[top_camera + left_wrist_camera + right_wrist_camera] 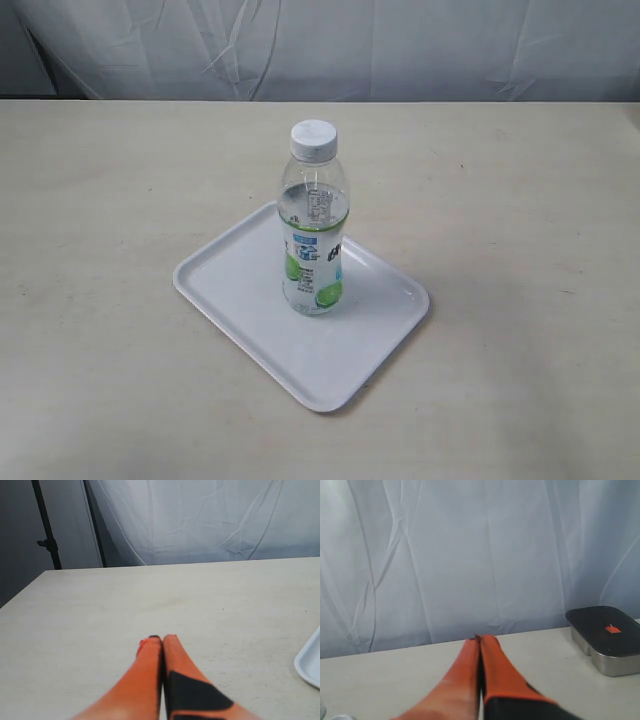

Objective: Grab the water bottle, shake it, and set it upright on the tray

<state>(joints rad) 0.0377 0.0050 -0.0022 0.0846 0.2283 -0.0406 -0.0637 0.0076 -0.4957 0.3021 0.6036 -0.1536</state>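
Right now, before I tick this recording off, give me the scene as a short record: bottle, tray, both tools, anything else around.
tray: flat on the table, holding only the bottle
water bottle: upright, white cap on, standing on the tray
left tool: shut, empty, over bare table
right tool: shut, empty
arms in exterior view: none showing
other: metal box with dark lid on the table, seen only from the right wrist
task state: bottle stands on tray, nothing gripping it
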